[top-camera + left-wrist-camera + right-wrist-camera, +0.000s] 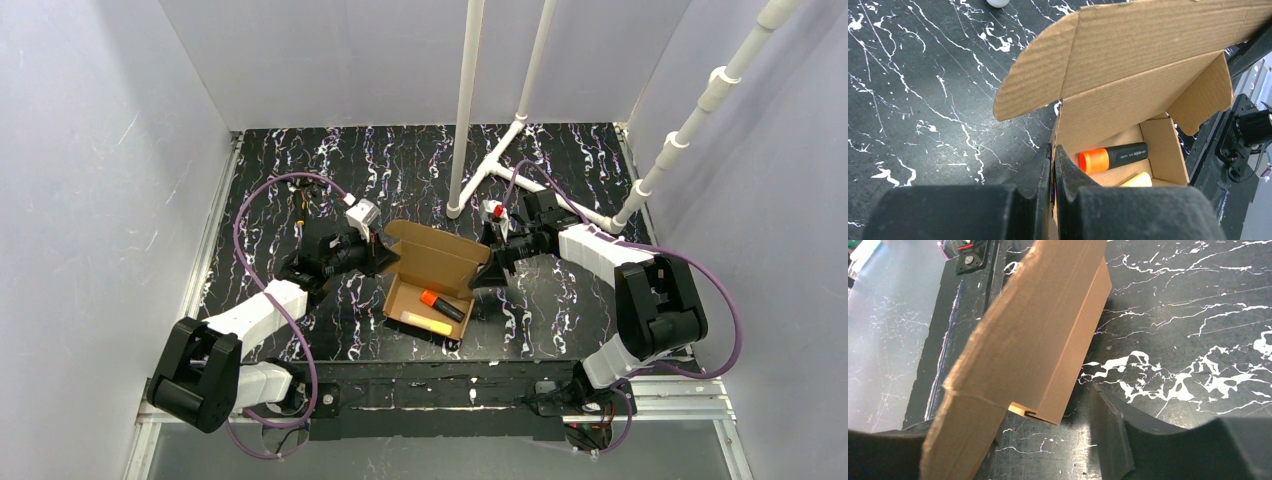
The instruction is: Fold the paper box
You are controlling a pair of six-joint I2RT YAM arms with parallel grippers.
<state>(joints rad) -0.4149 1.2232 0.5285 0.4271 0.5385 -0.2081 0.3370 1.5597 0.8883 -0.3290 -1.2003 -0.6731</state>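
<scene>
One black worktop [300, 160] veined with white fills the floor of a white-walled booth. A white pipe frame [467, 100] rises from its far half. Two arms reach in from the near edge, the left arm [255, 312] from the near left and the right arm [640, 290] from the near right.

The paper box [440, 262] sits on the middle of the worktop between them, just nearer than the foot of the closest pipe. It is plain brown cardboard, already folded into an open tray. Its lid stands up from the far wall and leans over the tray, with a rounded ear at each end.

The left hand [383, 262] is at the box's left side. Its fingers [1068, 170] are pinched tight together on the left edge of the raised lid, so it has the box in its grasp.

The right hand [492, 275] is at the box's right side with its fingers spread wide. In the right wrist view a cardboard flap stands between them, clear of the one finger [1113, 435] that shows. The other is hidden behind the flap, so contact there cannot be told.

Inside the tray lie a black marker with an orange cap [441, 304] and, just nearer, a yellow marker [425, 322].
</scene>
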